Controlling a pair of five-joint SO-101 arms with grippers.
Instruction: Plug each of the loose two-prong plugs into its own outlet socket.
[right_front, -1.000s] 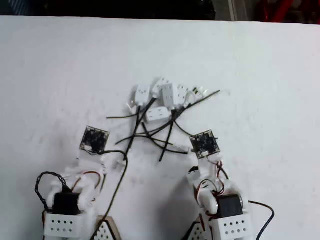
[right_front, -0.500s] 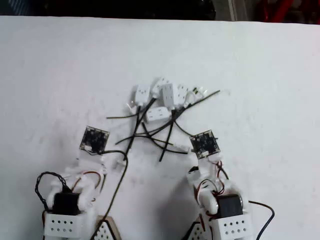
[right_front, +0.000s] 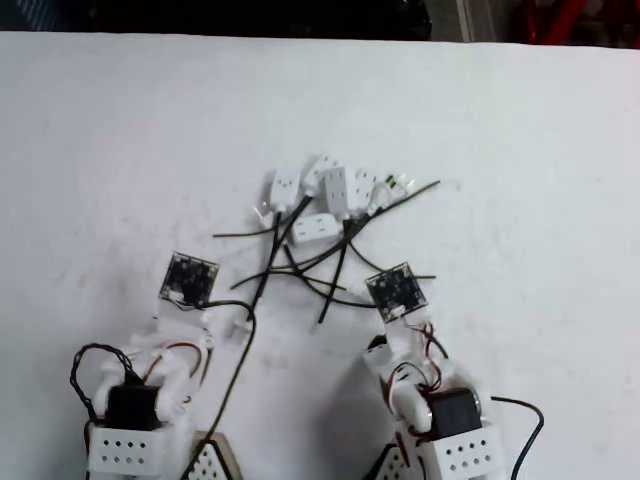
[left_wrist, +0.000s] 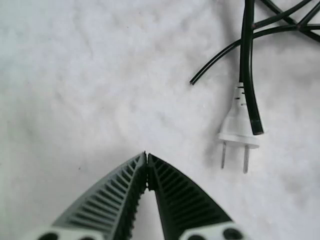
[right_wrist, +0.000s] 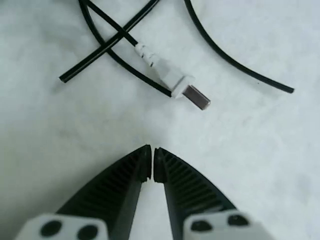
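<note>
Left hand (left_wrist: 146, 165) and right hand (right_wrist: 151, 156), both closed on nothing, sit by the white bench's (right_front: 100, 120) near edge. A white two-prong plug (left_wrist: 239, 127) lies near the left, a second white plug (right_wrist: 167, 75) near the right; white outlet sockets (right_front: 335, 190) cluster mid-bench.

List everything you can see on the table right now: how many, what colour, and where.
table: one, white, under everything.
outlet sockets: several, white, clustered mid-table; exact count unclear.
cords: several, black, tangled between the sockets and the arms.
plug by the left arm: one, white, two-prong, loose on the table.
plug by the right arm: one, white, loose on the table.
left arm: one, white and black, near edge; jaws shut, empty.
right arm: one, white and black, near edge; jaws shut, empty.
</note>
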